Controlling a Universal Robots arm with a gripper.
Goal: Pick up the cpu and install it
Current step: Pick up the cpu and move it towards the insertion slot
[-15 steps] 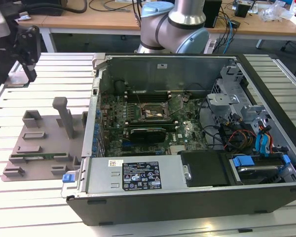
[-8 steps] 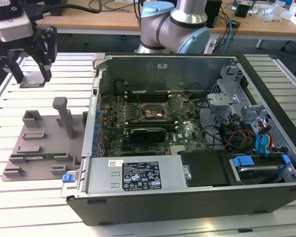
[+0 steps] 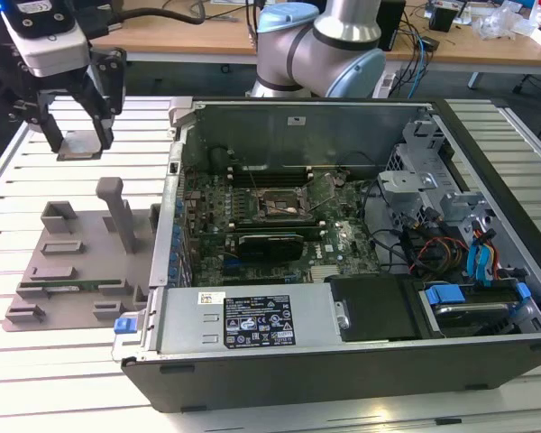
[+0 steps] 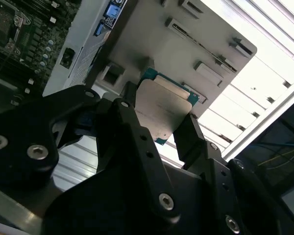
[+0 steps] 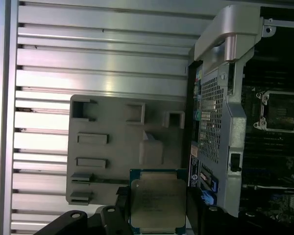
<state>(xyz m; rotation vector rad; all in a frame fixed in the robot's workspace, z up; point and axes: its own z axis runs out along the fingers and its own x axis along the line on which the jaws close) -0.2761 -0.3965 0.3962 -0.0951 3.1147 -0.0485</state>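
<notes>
— Second wrist view first: how do the jaws stand?
— Clenched on the cpu [image 4: 162,108]. The gripper [image 4: 161,116] pinches it by two opposite edges, a dark finger [image 4: 188,139] on either side, its silver face and green border showing.
— And in the first wrist view?
— Same grasp: the cpu lies flat between the fingers, with the tray below it.
— Where is it relative to the tray?
— In the exterior view the gripper hangs above the far end of the tray [image 3: 81,271], holding the cpu clear of it.
— What lies around the tray?
— It rests on a slatted table [image 3: 54,379]. An open case [image 3: 343,370] stands just beside the tray, on the exterior view's right. The socket [image 3: 278,203] sits inside the case, well apart from the tray.
</notes>
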